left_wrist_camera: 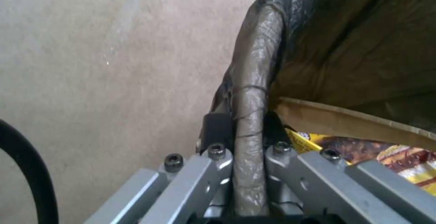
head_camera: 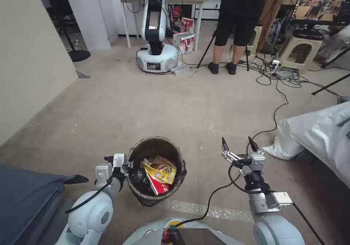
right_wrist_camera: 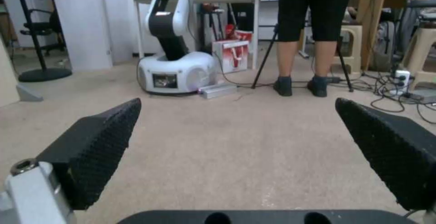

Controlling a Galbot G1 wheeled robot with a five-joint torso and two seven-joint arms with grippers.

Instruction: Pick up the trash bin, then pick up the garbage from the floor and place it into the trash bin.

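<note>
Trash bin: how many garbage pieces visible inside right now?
4: yellow snack wrapper on top in the trash bin, red carton beneath it, tan cardboard against the liner, dark glossy piece at the left. More may be buried. Left gripper clamps the rim.

The robot had round white arms, grey metal end effector [head_camera: 238,146] parts with dark screws, bumpy black fingertips [right_wrist_camera: 97,142], and black cables.

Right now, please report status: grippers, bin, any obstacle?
Left gripper shut on bin rim. Right gripper open, empty. Wrappers inside bin. Cable on floor ahead.
</note>
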